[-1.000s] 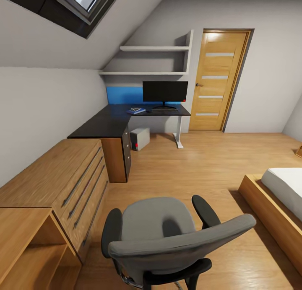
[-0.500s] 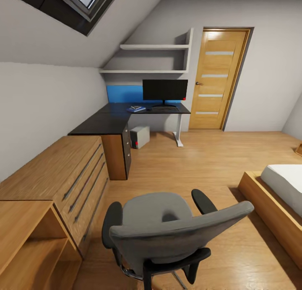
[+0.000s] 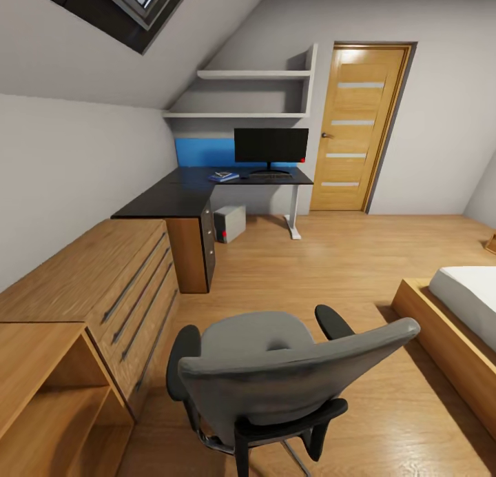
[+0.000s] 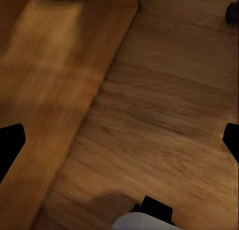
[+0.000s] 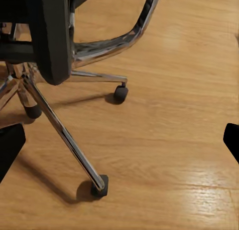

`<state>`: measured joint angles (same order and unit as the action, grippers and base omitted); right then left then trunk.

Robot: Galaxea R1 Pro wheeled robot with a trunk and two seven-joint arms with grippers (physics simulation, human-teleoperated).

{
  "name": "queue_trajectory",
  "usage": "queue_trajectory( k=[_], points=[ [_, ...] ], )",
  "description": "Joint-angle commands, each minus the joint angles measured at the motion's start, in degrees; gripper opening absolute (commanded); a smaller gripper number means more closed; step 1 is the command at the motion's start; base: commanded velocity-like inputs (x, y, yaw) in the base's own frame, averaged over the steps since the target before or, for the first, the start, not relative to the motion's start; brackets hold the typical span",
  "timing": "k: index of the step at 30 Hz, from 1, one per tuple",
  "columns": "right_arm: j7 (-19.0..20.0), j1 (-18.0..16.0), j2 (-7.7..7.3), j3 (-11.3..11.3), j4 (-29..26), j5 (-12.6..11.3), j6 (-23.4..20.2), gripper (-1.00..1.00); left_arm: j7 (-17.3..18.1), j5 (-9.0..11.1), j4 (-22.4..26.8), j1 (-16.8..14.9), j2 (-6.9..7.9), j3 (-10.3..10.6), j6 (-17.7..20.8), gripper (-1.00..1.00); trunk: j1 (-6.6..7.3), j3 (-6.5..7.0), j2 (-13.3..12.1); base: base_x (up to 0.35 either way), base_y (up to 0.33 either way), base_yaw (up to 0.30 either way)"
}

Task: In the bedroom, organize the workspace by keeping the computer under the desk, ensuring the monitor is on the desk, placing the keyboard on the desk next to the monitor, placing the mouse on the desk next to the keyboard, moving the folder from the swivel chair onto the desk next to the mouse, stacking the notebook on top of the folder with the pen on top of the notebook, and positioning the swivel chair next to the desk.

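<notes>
Near the camera, grey padded swivel chair [image 3: 275, 373], chrome legs, wood-grain floor [image 3: 331, 270], both end effectors spread wide.

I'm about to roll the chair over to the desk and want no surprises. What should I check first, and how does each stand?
1. Swivel chair seat free of the folder: ok, nothing lies on it.
2. Floor path from chair to desk: ok, bare wood.
3. Monitor on the desk: ok.
4. Computer under the desk: ok.
5. Chair casters free to roll: ok, nothing against them.
6. Keyboard, mouse and the stack's order on the desk: cannot tell, too small.
</notes>
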<state>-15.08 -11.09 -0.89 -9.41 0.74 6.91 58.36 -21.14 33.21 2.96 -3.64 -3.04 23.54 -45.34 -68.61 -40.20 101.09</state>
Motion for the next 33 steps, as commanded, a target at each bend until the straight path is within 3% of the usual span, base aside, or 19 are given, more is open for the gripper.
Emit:
queue_trajectory(
  k=[1, 8, 17, 33],
  points=[
    [-0.80, -0.27, 0.33, -0.05, -0.25, 0.56, -0.25, 1.00, -0.28, 0.47, 0.33, -0.36, -0.34, 0.36, -0.01, 1.00, 0.01, -0.06, 0.03, 0.000, 0.000, 0.000],
    [-1.10, -0.30, 2.10, -0.08, -1.87, 0.61, 0.73, 1.00, -0.04, 1.56, -0.51, -1.91, -2.04, 0.32, -1.62, 1.00, 0.01, -0.06, 0.03, 0.000, 0.000, 0.000],
    [-1.41, -0.33, 2.52, -0.08, -4.49, 0.44, 1.27, 1.00, 0.07, 1.67, -0.06, -2.28, -1.69, 0.29, -2.39, 1.00, 0.01, -0.06, 0.03, 0.000, 0.000, 0.000],
    [-1.28, -0.34, 2.64, -0.08, -6.02, 0.31, -3.66, 1.00, 0.29, 1.69, 0.03, -2.33, -1.54, 0.28, -2.38, 1.00, 0.01, -0.06, 0.03, 0.000, 0.000, 0.000]
  ],
)
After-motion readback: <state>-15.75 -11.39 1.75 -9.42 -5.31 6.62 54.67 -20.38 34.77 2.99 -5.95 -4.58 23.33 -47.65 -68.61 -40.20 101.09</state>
